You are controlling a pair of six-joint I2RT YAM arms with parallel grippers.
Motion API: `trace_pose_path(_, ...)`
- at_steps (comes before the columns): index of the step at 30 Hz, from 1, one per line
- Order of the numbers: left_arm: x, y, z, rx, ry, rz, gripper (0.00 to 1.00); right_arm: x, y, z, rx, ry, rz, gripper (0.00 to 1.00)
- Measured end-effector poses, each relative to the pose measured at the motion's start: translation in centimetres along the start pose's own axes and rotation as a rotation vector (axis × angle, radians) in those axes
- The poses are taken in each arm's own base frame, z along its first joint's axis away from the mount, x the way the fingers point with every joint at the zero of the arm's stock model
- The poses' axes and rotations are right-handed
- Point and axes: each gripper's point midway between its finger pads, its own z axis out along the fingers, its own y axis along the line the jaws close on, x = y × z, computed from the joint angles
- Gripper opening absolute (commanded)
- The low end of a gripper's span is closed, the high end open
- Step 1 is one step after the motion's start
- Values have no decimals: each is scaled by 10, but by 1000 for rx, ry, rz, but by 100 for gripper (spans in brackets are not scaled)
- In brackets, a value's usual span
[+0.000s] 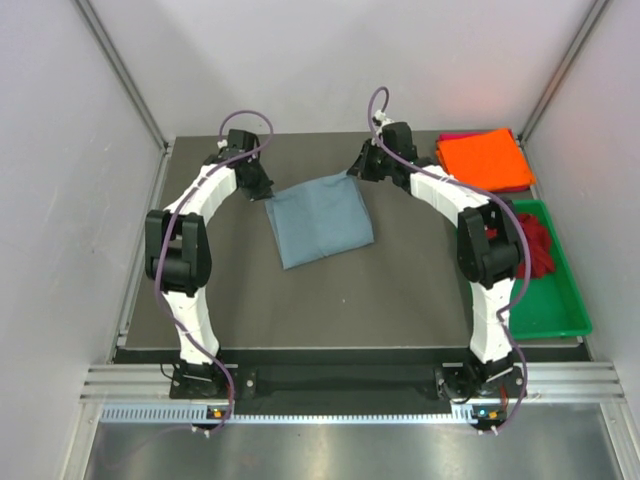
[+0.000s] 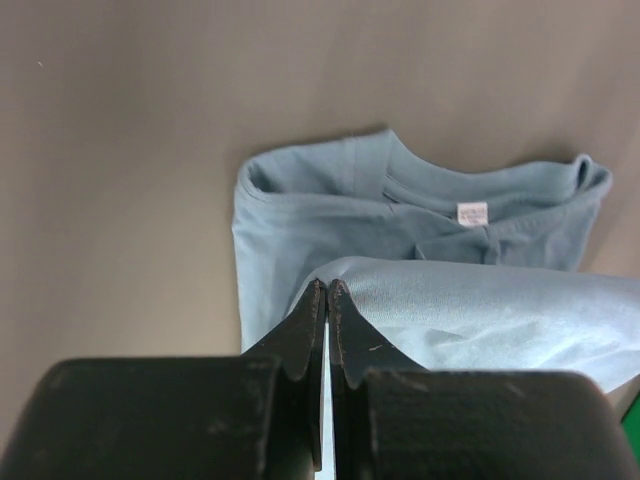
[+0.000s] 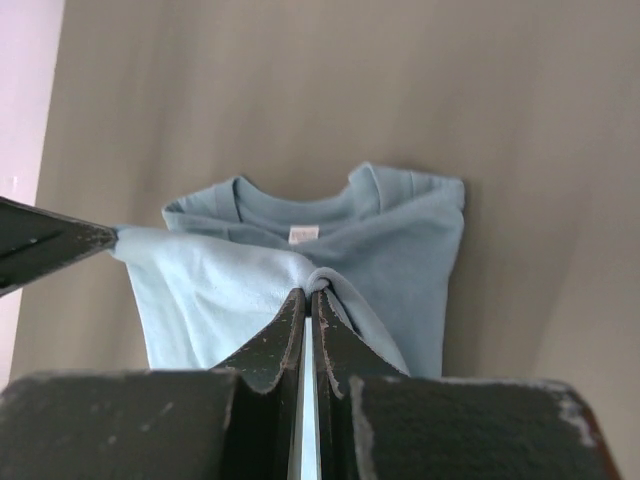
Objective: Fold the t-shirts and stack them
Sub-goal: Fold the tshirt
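Blue-grey cotton sits between our arms: the blue-grey shirt (image 1: pixel 320 220) lies partly folded on the counter (image 1: pixel 400 290), well to the left of the green tray (image 1: pixel 555 318). Our left gripper (image 2: pixel 327 287) and right gripper (image 3: pixel 308 292) each have their jaws pressed together, pinching one corner of its turned-over layer. The dark red shirt (image 1: pixel 537 250) lies bunched in the tray. Just beyond the tray, the orange shirt (image 1: pixel 485 158) rests folded on the pink shirt (image 1: pixel 455 136).

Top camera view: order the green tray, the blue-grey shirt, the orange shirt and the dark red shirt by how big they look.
1. green tray and blue-grey shirt: too alike to rank, and the tray is partly hidden.
2. orange shirt.
3. dark red shirt, bunched in the tray.
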Motion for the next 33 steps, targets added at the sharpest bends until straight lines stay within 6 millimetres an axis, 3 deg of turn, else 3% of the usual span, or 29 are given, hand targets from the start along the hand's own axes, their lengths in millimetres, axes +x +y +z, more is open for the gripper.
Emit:
trace_pose_path(6, -3, 11, 11, -29, 6, -13, 0, 1, -3, 22, -51, 4, -2, 0)
trace_pose_path(17, -19, 17, 10, -68, -49, -19, 0, 0, -15, 56, -110, -5, 18, 0)
trace_pose_path(25, -21, 36, 39, -110, -19, -35, 0, -1, -16, 77, -168, -13, 54, 3)
trace_pose_path(27, -22, 39, 47, -119, -10, -36, 0, 1, -18, 83, -173, -10, 58, 8)
trace_pose_path(29, -24, 41, 54, -122, -8, -37, 0, -1, -20, 89, -179, -11, 59, 23)
trace_pose_path(31, -25, 44, 57, -117, 2, -41, 0, -7, -21, 93, -184, -24, 56, 31)
trace_pose_path(33, -28, 45, 60, -97, 16, -49, 10, -12, -24, 92, -187, -26, 59, 38)
